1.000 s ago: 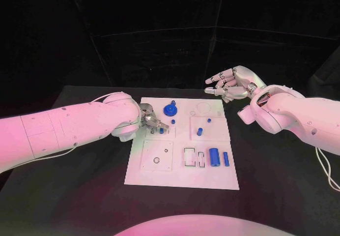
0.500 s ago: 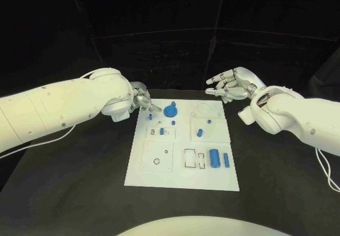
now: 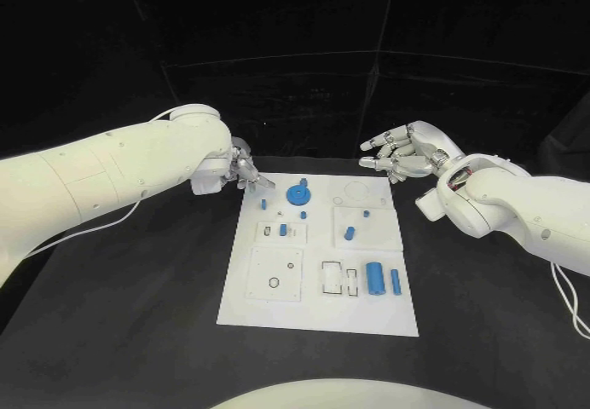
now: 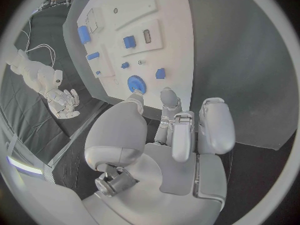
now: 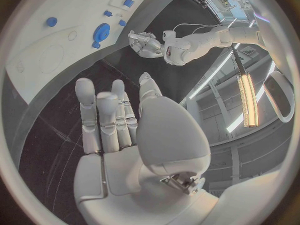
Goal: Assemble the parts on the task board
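Right robot hand beyond the task board (image 3: 317, 281), left fingers over its far left corner, both hands empty, fingers apart; left robot hand (image 3: 242, 172) half-hidden.

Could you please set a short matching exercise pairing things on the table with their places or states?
Things:
1. blue gear
2. large blue cylinder
3. left hand
4. right hand

Places or states:
A. near-right part of the task board
B. fingers apart, beyond the board's far right corner
C. far part of the board
D. at the board's far left corner

Pairs: 1-C, 2-A, 3-D, 4-B
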